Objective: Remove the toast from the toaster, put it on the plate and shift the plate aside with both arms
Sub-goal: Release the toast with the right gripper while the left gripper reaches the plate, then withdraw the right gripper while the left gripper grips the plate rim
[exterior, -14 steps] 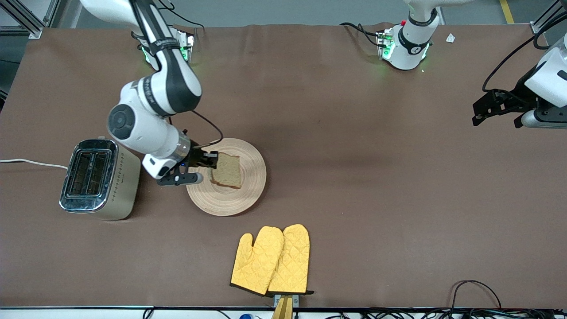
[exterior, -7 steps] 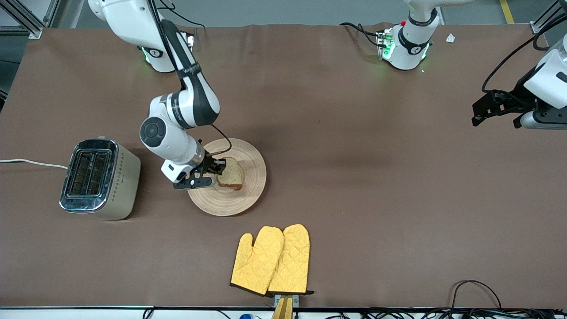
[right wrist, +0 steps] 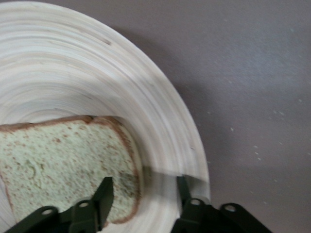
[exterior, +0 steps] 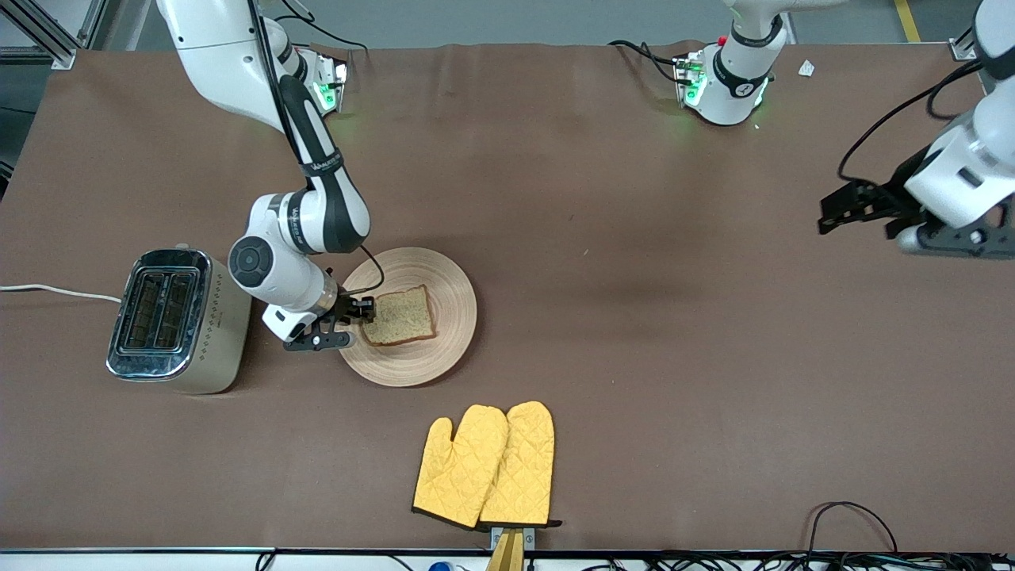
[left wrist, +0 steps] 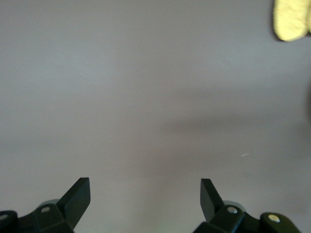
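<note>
The toast (exterior: pixel 400 316) lies flat on the round pale wooden plate (exterior: pixel 456 297), which sits beside the toaster. In the right wrist view the toast (right wrist: pixel 58 160) covers part of the plate (right wrist: pixel 160 126). My right gripper (exterior: pixel 358 309) is open just above the plate's rim at the toaster end, beside the toast's edge, holding nothing; in the right wrist view (right wrist: pixel 145 191) its jaws stand apart over the toast's corner. My left gripper (exterior: pixel 842 208) is open and empty, up over bare table at the left arm's end; in its own view (left wrist: pixel 146 191) only tabletop shows between the fingers.
A silver two-slot toaster (exterior: pixel 174 317) stands at the right arm's end, its white cord trailing off the table. Two yellow oven mitts (exterior: pixel 488 464) lie nearer the front camera than the plate; one tip shows in the left wrist view (left wrist: pixel 291 19). Cables lie along the front edge.
The right gripper lowered the toast flat onto the plate, let go of it and drew back toward the toaster. The left gripper shifted slightly toward the table's middle.
</note>
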